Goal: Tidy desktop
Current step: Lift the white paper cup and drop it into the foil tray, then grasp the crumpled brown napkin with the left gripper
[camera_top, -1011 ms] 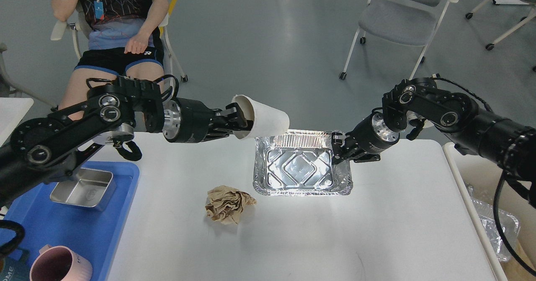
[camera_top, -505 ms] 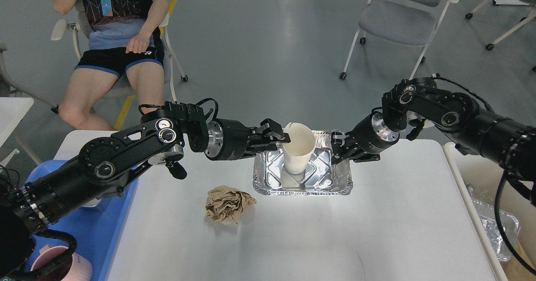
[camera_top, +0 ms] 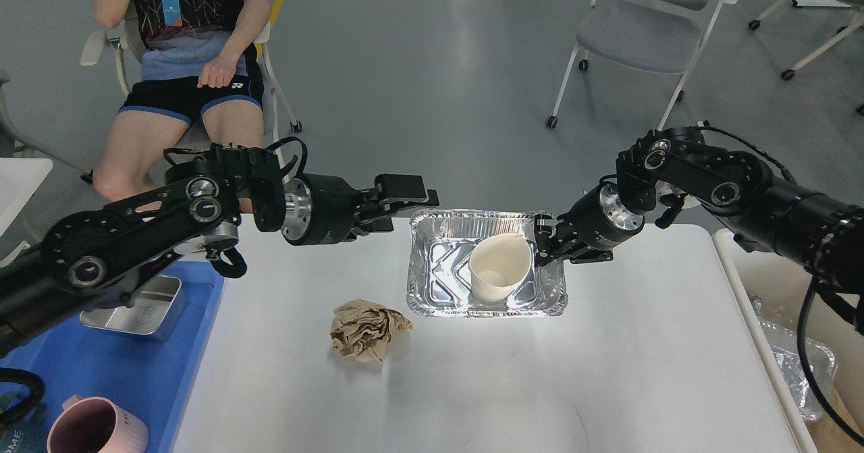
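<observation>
The white desktop (camera_top: pixel 472 385) holds a foil tray (camera_top: pixel 439 291) at its far middle. A white paper cup (camera_top: pixel 499 274) stands mouth up inside the tray, free of any gripper. A crumpled brown paper ball (camera_top: pixel 368 331) lies on the desktop to the front left of the tray. My left gripper (camera_top: pixel 403 204) is open and empty, raised just left of the tray's far left corner. My right gripper (camera_top: pixel 542 240) is shut on the tray's right rim near the far corner.
A blue tray (camera_top: pixel 155 372) at the left edge holds a steel box (camera_top: pixel 135 304) and a pink mug (camera_top: pixel 94 429). A beige bin (camera_top: pixel 742 264) with foil trays (camera_top: pixel 803 365) stands at the right. A seated person (camera_top: pixel 189 48) and a chair (camera_top: pixel 648 28) are beyond the table.
My left gripper carried the paper cup over the foil tray, set it down inside, let go and drew back to the left. The right gripper has not moved.
</observation>
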